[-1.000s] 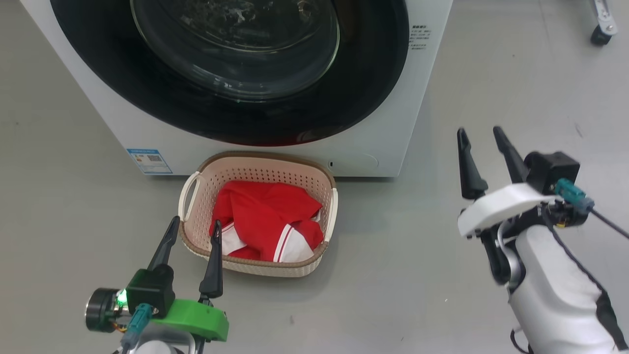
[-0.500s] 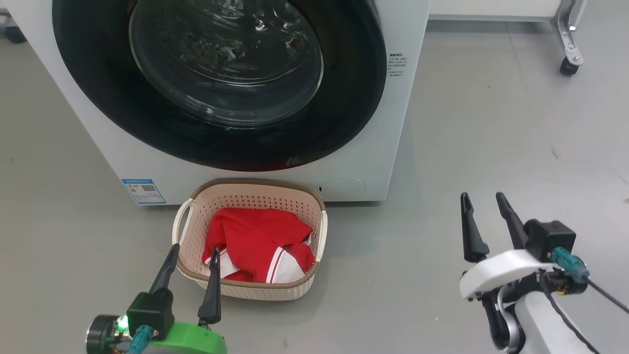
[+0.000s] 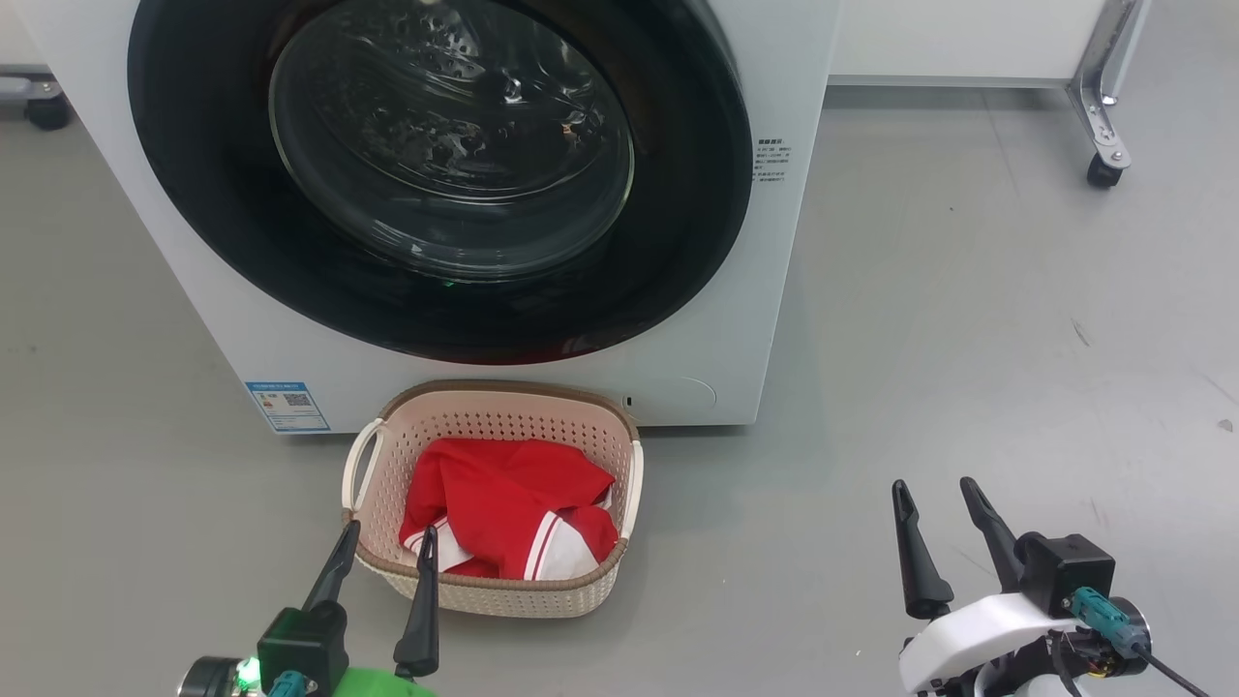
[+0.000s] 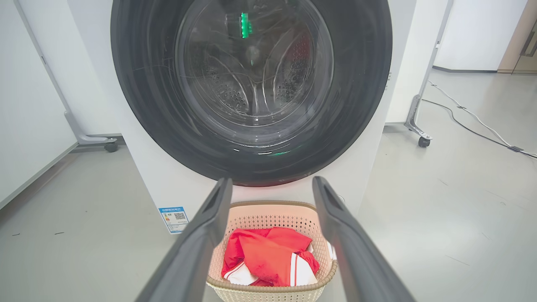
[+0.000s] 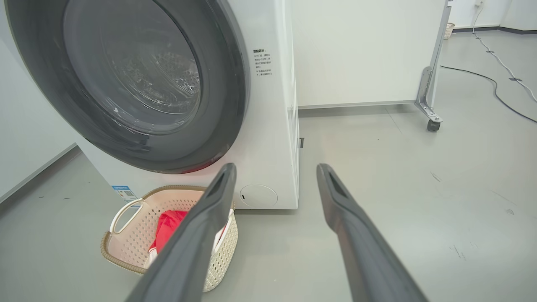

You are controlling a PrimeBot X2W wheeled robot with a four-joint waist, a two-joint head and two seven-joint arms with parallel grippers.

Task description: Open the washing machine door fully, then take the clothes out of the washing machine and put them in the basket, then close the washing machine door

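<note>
The white washing machine (image 3: 755,319) stands before me with its round black door (image 3: 194,194) shut flat against its front, the glass bowl (image 3: 450,140) at the centre. On the floor in front of it sits the cream basket (image 3: 629,484), holding the red clothes (image 3: 503,499) with white stripe trim. My left gripper (image 3: 387,537) is open and empty just in front of the basket's near left corner. My right gripper (image 3: 934,494) is open and empty over bare floor well to the right. The left wrist view shows the door (image 4: 361,84), basket (image 4: 268,218) and clothes (image 4: 268,260); the right wrist view shows the basket (image 5: 130,235).
Grey floor stretches to the right of the machine. A white panel on a castor frame (image 3: 1099,169) stands behind at the right, and another castor (image 3: 44,111) shows at the left. A cable (image 4: 474,121) lies on the floor far right. A blue label (image 3: 287,405) marks the machine's lower left.
The head view has shifted, so the machine and basket sit lower in the picture. Both grippers have come lower in view and nearer the bottom edge, still open.
</note>
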